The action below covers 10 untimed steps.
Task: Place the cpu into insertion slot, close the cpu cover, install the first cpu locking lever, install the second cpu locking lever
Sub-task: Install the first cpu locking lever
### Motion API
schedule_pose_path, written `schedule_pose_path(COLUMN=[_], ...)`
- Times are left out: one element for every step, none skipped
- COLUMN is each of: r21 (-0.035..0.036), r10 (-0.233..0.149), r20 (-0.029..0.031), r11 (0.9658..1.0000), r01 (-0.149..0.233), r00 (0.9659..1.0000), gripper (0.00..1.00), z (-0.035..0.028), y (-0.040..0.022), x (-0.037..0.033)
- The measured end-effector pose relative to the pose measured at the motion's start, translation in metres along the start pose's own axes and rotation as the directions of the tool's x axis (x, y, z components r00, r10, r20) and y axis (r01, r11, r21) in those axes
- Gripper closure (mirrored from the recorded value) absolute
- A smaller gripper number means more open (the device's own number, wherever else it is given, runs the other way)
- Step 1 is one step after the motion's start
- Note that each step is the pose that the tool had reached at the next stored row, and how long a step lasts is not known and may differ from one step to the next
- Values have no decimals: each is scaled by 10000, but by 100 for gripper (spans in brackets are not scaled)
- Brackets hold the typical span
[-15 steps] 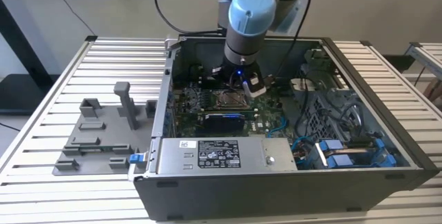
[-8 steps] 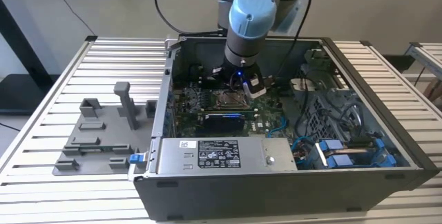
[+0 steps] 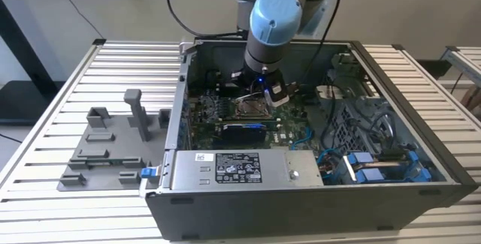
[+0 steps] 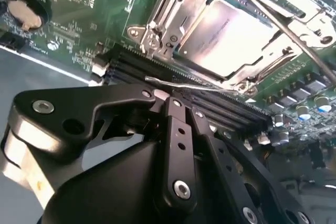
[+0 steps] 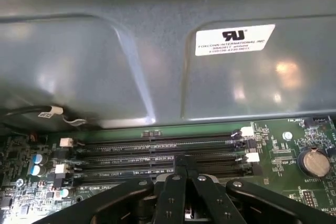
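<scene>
Tool point(image 4: 176, 103) sits low inside the open case point(image 3: 248, 216), fingers pinched together, and a thin lever point(image 4: 181, 83) lies right at their tips in the second wrist view. Whether the tips actually grip that wire or just press against it, I can't tell from here.

Working from the exterior view's left: a grey fixture point(image 3: 105, 148) rests on the slatted desk point(image 3: 45, 210), well apart from the action. Next comes the case, with the board point(image 3: 206, 123) on its floor. Then the arm point(image 3: 271, 24), dropping at a slant over the middle of the board, and just beside its wrist, the slot point(image 3: 248, 107).

Now the good news in the second wrist view. The cpu point(image 4: 226, 38) is already seated in the slot, its pale metal top showing flat and square. The cover point(image 4: 191, 3) is down over it, framing that top through its window. So the first two steps look finished.

The levers are the open question. One long rod point(image 4: 283, 22) runs slantwise across the cover's far side; I can't say whether it is hooked home. The near lever, by the tool, seems to stand a touch proud of the memory slots point(image 4: 220, 103), so I judge it not yet latched.

First wrist view gives us the memory slots point(image 5: 157, 153) again, the case wall point(image 5: 131, 66) behind, and a coin cell point(image 5: 314, 162).
</scene>
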<state>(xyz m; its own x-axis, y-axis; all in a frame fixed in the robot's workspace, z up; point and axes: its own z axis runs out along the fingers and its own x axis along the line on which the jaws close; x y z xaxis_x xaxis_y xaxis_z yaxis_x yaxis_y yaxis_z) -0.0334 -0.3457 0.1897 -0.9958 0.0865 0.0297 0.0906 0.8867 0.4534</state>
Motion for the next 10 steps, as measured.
schedule_pose_path(r21=[3,1,2,3,2,2,0,0,-1,-4], r10=[8,14,20,23,27,30,31,32,35,37], r20=[-14,-22,-30,-37,-43,-48,-52,-56,-59,-63], r11=[10000,10000,10000,10000,10000,10000,10000,10000,10000,10000], r01=[-8,-14,-20,-23,-27,-30,-31,-32,-35,-37], r00=[10000,10000,10000,10000,10000,10000,10000,10000,10000,10000], gripper=[89,89,89,89,89,89,89,89,89,89], z=[-22,-47,-73,-99,-124,-146,-162,-176,-188,-201], y=[11,24,37,50,62,73,81,87,92,98], x=[1,2,3,4,7,12,19,28,39,50])
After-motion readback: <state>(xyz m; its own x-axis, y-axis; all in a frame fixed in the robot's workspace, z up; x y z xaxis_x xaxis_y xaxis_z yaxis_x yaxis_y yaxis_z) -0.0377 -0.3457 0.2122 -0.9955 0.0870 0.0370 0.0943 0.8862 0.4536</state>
